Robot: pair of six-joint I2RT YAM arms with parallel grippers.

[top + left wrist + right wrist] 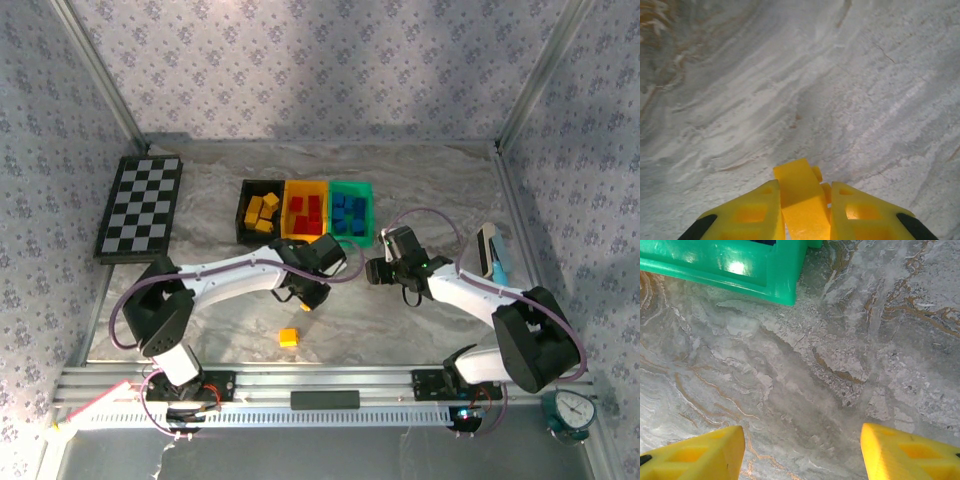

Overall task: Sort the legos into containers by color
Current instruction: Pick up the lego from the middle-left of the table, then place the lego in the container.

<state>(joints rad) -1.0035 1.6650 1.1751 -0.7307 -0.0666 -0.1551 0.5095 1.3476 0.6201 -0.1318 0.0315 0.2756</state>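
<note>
My left gripper hovers over the table in front of the bins, shut on a yellow lego that stands up between its yellow fingers. Another yellow lego lies loose on the table nearer the arm bases. At the back, three containers stand in a row. The black bin holds yellow legos, the yellow bin holds red ones, and the green bin holds blue ones. My right gripper stands open over bare table just in front of the green bin's corner, with nothing between its fingers.
A black-and-white checkerboard lies at the back left. A blue and white object stands by the right wall. Metal frame posts and patterned walls close in the table. A dial gauge sits past the near right corner.
</note>
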